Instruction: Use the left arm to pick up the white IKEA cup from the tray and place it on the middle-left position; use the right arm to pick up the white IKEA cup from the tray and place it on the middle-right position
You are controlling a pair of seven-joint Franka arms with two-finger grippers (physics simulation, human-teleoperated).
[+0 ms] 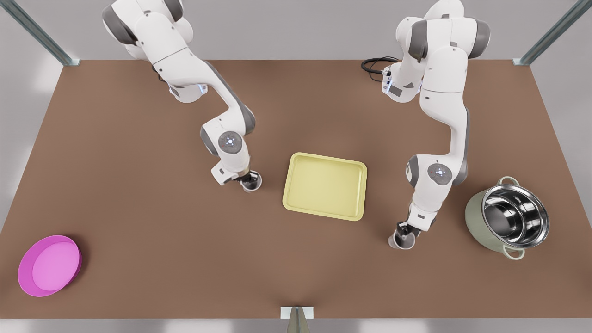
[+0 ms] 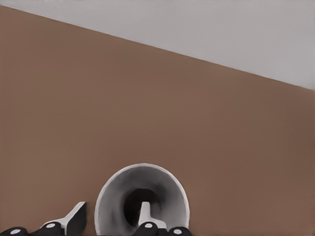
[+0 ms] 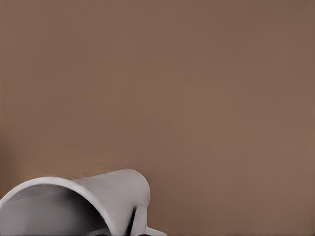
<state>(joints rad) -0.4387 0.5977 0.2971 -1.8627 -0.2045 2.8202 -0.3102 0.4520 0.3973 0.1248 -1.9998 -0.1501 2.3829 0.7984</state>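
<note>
On table: 2 cups [image 1: 252,181] [image 1: 401,240], 1 per gripper [image 1: 249,178] [image 1: 406,232]; 1 tray [image 1: 325,186].

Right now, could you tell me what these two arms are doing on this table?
Both cups are off the pale yellow tray. The left gripper is open around one white cup's wall, low at the table, on the front view's left of the tray. The right gripper holds the other white cup to the tray's right, near the steel pot. Whether the right gripper's cup rests on the table yet is unclear.
</note>
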